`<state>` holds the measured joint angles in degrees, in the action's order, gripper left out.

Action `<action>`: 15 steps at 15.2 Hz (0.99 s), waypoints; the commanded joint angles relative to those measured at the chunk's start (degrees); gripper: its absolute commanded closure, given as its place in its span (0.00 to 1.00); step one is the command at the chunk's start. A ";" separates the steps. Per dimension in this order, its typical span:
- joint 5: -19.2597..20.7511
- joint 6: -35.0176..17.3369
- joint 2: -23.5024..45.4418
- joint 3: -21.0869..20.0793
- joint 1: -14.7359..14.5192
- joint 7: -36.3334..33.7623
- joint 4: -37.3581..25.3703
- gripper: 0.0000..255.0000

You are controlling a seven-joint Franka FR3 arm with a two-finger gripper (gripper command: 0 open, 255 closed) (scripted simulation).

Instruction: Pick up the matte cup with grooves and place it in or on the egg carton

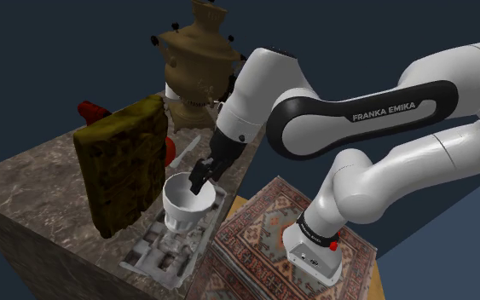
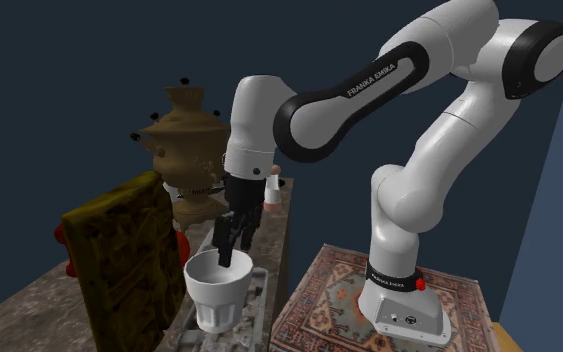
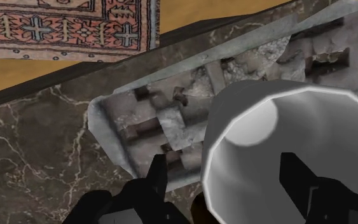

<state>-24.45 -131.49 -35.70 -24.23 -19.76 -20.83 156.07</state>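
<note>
A white grooved cup (image 1: 185, 204) stands upright on the grey egg carton (image 1: 163, 249), which lies along the marble counter's edge nearest the robot's stand. My black gripper (image 1: 199, 183) hangs over the cup's rim on the arm's side. In the wrist view the gripper (image 3: 228, 181) is open. One finger (image 3: 157, 181) is outside the cup (image 3: 285, 127) and the other is inside it, both apart from the wall. The carton (image 3: 145, 121) lies beneath. From the second exterior view the gripper (image 2: 231, 245) dips into the cup (image 2: 216, 285) on the carton (image 2: 257, 300).
A yellow-brown slab (image 1: 123, 166) stands upright beside the carton. Behind it are a brown samovar (image 1: 197, 64) and a red object (image 1: 93, 111). A small white bottle (image 2: 272, 187) stands near the counter's far edge. The stand rests on a patterned rug (image 1: 268, 226).
</note>
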 commanded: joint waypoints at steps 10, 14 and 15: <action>1.95 9.16 -5.30 2.69 0.35 -0.44 -3.75 0.00; 1.95 9.16 -5.29 2.69 0.35 -0.44 -3.75 0.00; 1.95 9.16 -5.29 2.69 0.35 -0.44 -3.75 0.00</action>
